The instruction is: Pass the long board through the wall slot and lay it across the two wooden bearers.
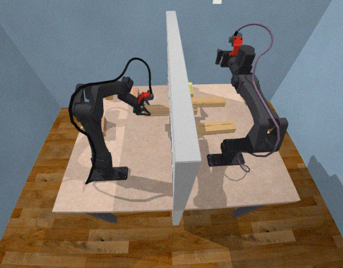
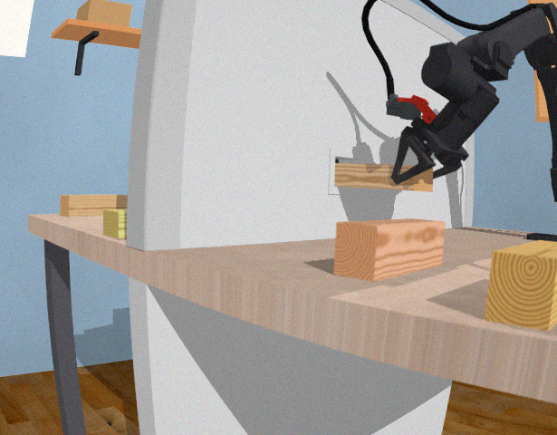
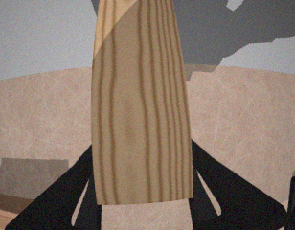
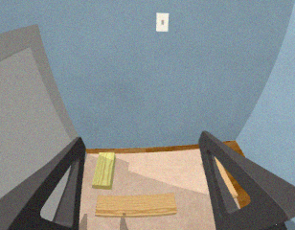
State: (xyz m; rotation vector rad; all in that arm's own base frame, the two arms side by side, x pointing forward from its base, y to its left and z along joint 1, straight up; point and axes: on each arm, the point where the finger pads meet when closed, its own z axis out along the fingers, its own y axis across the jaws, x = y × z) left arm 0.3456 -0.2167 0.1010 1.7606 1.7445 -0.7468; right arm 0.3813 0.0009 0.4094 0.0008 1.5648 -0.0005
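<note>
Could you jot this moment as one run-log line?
left gripper: shut on long board | board: in wall slot | right gripper: open, empty

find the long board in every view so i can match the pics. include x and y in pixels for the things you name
top: just above and left of centre, sticking out left of the wall
exterior: right of centre, coming out of the wall slot
left wrist: upright band through the middle, from the top edge almost to the bottom
right wrist: not in it
shared landmark: the grey panel wall (image 1: 180,86) (image 2: 250,117) (image 3: 37,38) (image 4: 23,110)
the long board (image 1: 159,110) (image 2: 367,175) (image 3: 138,120)
</note>
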